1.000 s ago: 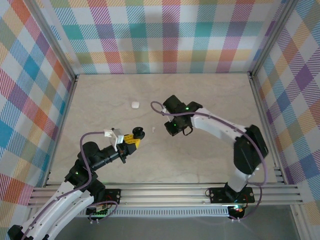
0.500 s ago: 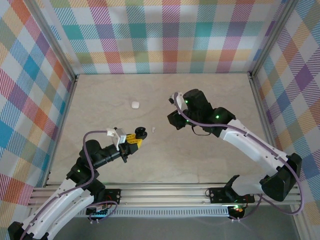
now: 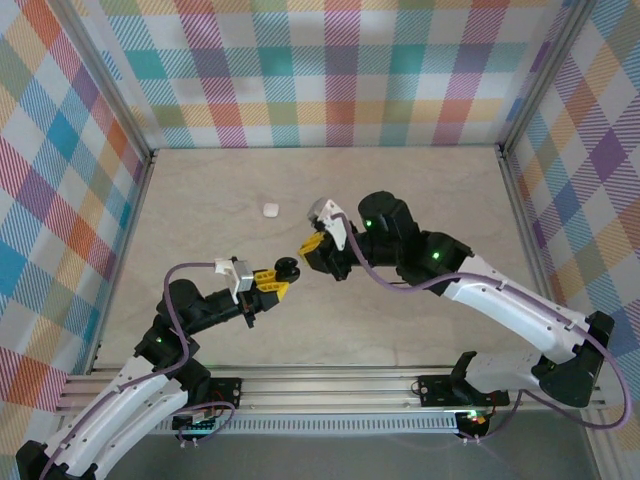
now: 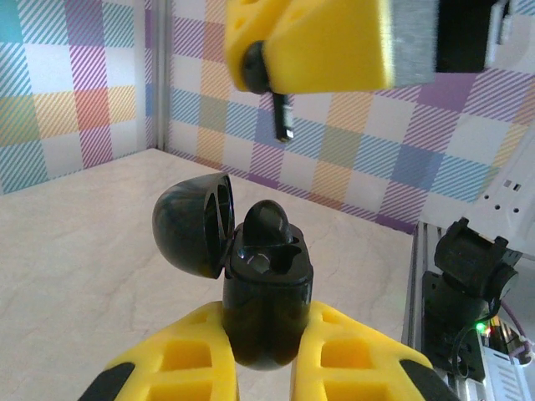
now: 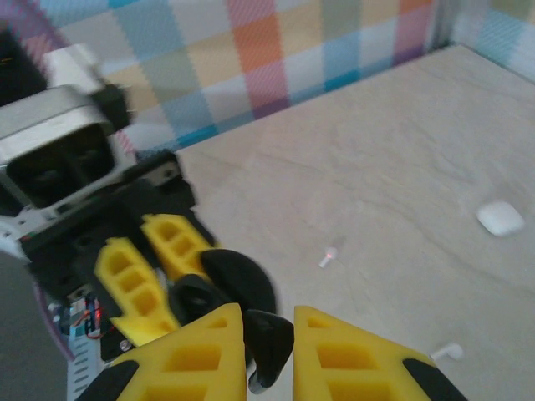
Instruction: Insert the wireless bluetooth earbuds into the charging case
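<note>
Left gripper point(image 4: 266, 338): our yellow fingers are clamped on the lower body of the black charging case point(image 4: 266, 292), held upright off the table with its lid point(image 4: 194, 225) swung open to one side
Right gripper point(image 5: 267, 330): nearly closed, pinching a black earbud point(image 5: 266, 341) just above the open case, its stem point(image 4: 281, 115) pointing down
Case contents: a seated earbud point(image 4: 267, 224) appears to fill one well; the well beside it looks empty
Loose items: a white earbud point(image 5: 328, 255) and a second white earbud point(image 5: 448, 352) lie apart on the tabletop, with a closed white case point(image 5: 500, 217) farther off
Risk, alignment: we judge the stem is not yet over the empty well, so a straight descent could land it on the rim or the seated earbud
Risk, grip: the earbud is tiny and smooth, so any sideways contact could twist it out of our pinch and drop it
Risk, case: pressing down off-centre could tilt the case in our left grip
Risk, lid: our right finger passes near the open lid and could knock it shut
Surface: a pale, stone-patterned tabletop point(image 3: 420, 190), flat and smooth, so a dropped earbud may skid
Room: pastel plaid walls point(image 3: 330, 70) on three sides, aluminium rails point(image 3: 340, 385) along the near edge
</note>
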